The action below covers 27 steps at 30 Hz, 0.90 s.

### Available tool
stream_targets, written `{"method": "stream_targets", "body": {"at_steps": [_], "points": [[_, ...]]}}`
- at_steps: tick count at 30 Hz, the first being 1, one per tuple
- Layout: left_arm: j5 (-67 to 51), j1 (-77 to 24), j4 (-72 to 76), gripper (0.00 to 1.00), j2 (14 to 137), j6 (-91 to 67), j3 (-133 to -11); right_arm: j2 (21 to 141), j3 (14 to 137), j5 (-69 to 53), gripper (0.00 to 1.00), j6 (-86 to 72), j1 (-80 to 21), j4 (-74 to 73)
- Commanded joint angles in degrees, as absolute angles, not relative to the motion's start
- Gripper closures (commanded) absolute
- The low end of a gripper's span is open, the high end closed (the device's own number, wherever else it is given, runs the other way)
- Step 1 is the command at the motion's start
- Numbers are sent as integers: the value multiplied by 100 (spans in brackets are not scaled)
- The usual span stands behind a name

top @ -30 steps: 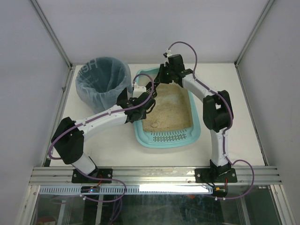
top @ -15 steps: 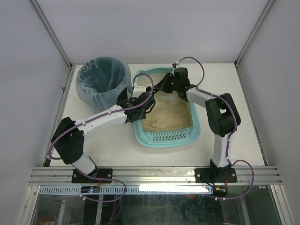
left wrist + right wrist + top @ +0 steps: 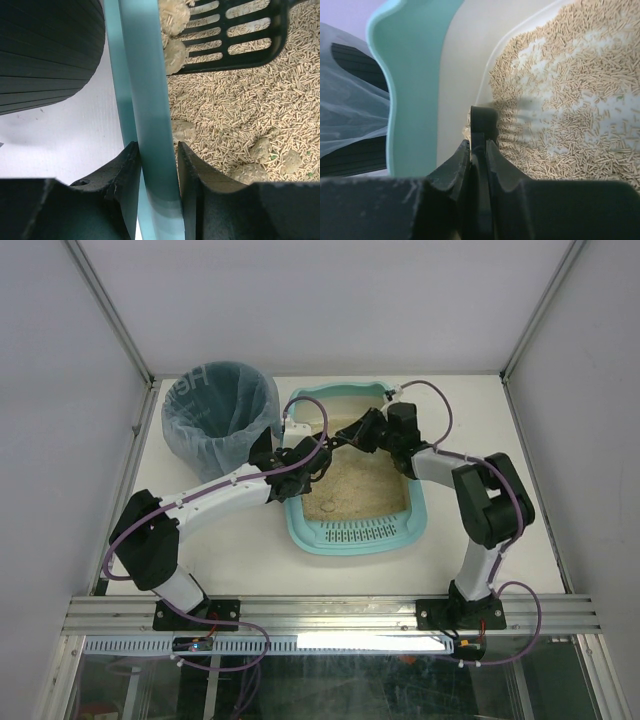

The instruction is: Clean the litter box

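The light teal rectangular plastic litter box (image 3: 297, 525), mid-frame, has its wall clamped by the left gripper (image 3: 157, 150); the right gripper (image 3: 477, 145), clenched on the black slotted plastic scoop (image 3: 235, 35), should raise it level.

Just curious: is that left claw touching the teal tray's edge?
Touching. The left wrist view shows both fingers pinching the rim of the litter box.
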State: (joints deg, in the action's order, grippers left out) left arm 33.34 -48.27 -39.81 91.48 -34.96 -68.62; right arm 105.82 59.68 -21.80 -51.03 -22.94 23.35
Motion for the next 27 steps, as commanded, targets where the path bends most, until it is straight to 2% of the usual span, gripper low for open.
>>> {"method": "stream_targets", "body": {"at_steps": [1, 13, 16, 21, 25, 27], "points": [[3295, -4781, -3753, 78, 8962, -3328, -6805, 9867, 5888, -2068, 100, -5293, -2150, 2964], [3292, -4760, -3531, 76, 8611, -3134, -6731, 8847, 5366, -1609, 100, -4868, -1788, 2272], [3182, -4734, -3380, 72, 8451, -2995, -6711, 8573, 5081, -1631, 100, -4866, -1643, 2266], [2839, -4617, -3031, 60, 8039, -2751, -6620, 8017, 4490, -1841, 100, -5110, -1373, 2426], [2535, -4494, -2776, 46, 7673, -2515, -6592, 7502, 3976, -2083, 100, -5527, -1143, 2680], [2379, -4437, -2612, 33, 7538, -2396, -6569, 7207, 3759, -2140, 100, -5649, -1031, 2656]]}}
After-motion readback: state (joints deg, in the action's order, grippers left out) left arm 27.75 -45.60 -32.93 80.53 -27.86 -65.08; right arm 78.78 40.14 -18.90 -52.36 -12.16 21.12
